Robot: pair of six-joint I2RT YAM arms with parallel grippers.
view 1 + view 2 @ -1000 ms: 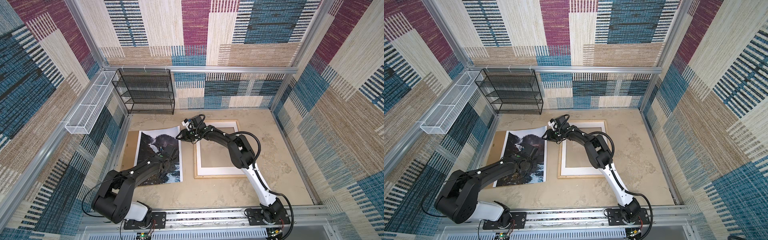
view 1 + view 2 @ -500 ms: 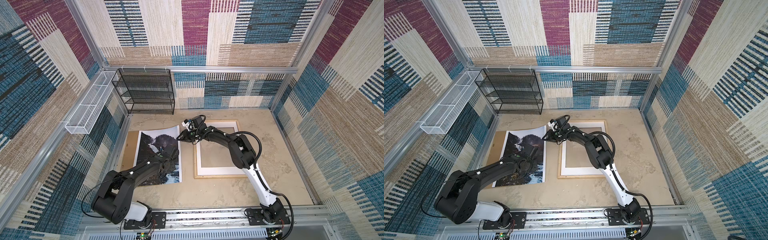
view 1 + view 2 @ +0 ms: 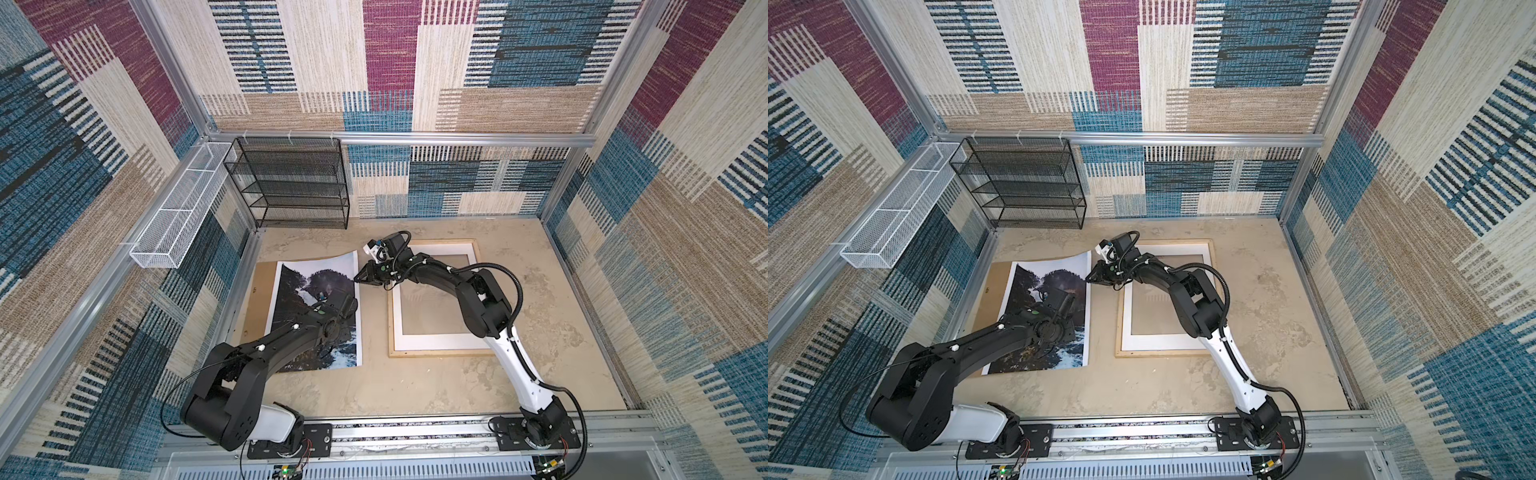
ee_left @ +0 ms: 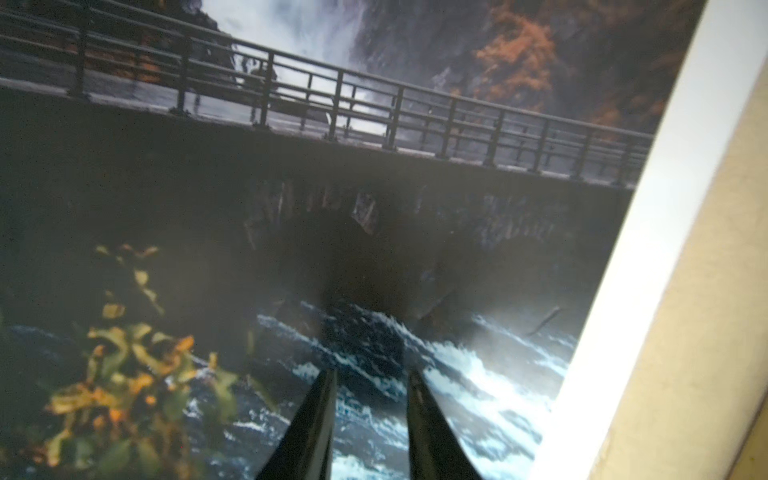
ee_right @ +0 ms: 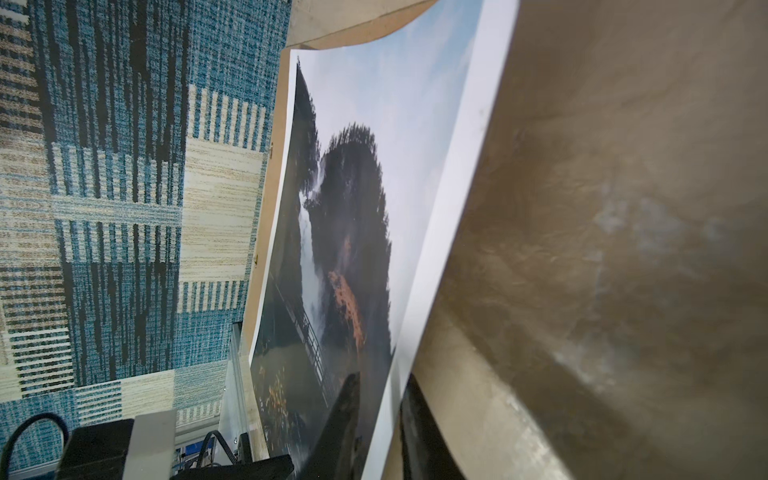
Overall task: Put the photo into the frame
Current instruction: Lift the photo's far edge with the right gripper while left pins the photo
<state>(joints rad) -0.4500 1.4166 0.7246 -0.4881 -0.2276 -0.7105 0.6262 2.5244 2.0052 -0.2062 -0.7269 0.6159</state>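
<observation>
Your two arms [image 3: 478,299] are hiding parts of the one frame [image 3: 436,354] and one photo [image 3: 307,274], right fingers [image 5: 349,415] closing around the photo's edge, left fingers [image 4: 316,415] sitting slightly parted over it.

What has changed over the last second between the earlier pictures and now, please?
The right pincer has been closing around the right edge of the photo, near its far corner, which curls upward. The arm itself barely moved. Unchanged: the left pincer stays parted over the photo's middle, and the frame lies flat beside it.
</observation>
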